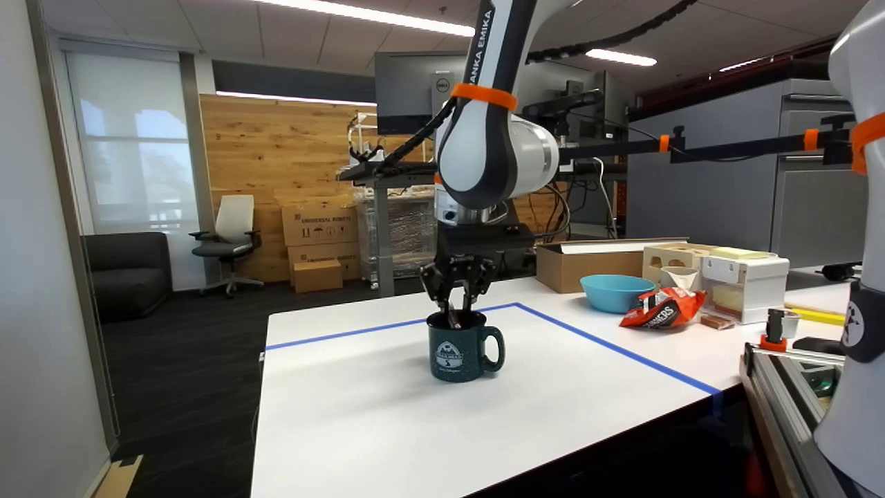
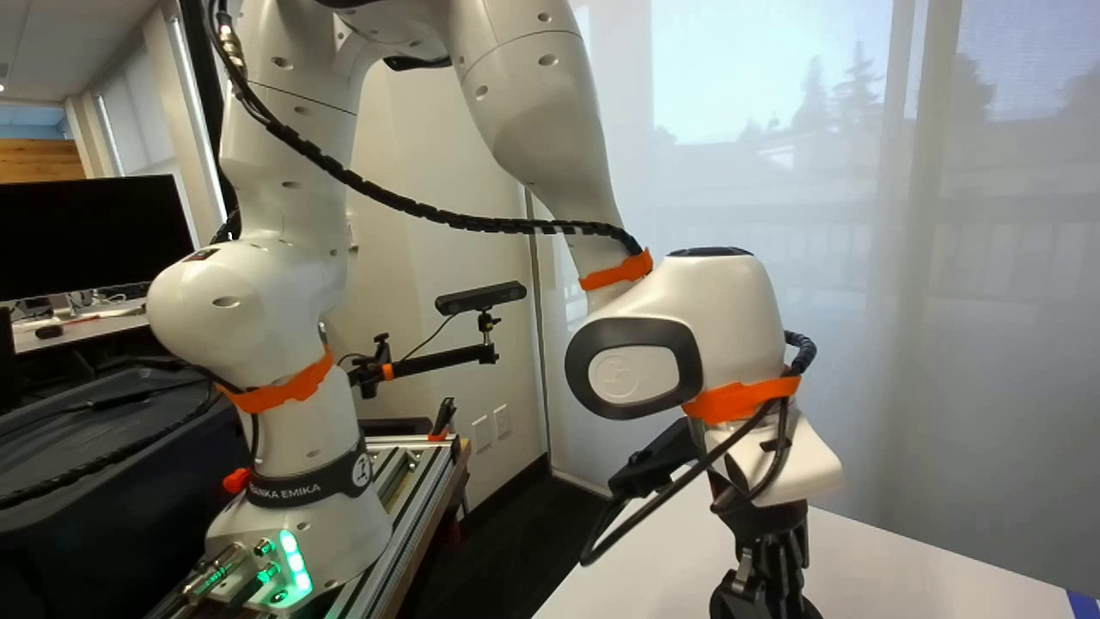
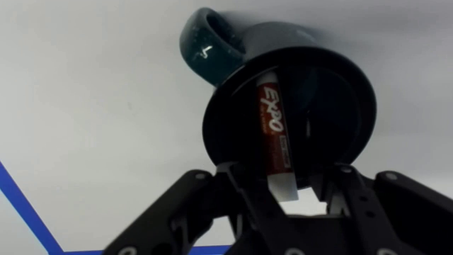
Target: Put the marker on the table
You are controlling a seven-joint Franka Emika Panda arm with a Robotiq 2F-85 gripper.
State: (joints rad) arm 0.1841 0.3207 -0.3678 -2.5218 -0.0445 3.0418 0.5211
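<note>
While the gripper point(image 1: 455, 304) hangs over the dark green mug point(image 1: 460, 358), its two fingers point(image 3: 355, 194) stand apart, and the marker point(image 3: 276, 124) runs up into the space between them. Its nearer white end lies in that gap, close beside the finger on the left of the wrist view; whether it touches there, I cannot tell. On its other side, open space shows between the marker and the opposite finger, so the pair is not pinching it. From the fingers the marker slants down and away into the mug, with its red body and far white end below and beyond them. The mug stands upright beneath the fingertips, on the white table point(image 1: 359, 415), its handle out past them. Farther from the fingers, in an exterior view, lie blue tape point(image 1: 622, 351), a blue bowl point(image 1: 613, 298) and a red bag point(image 1: 664, 309).
</note>
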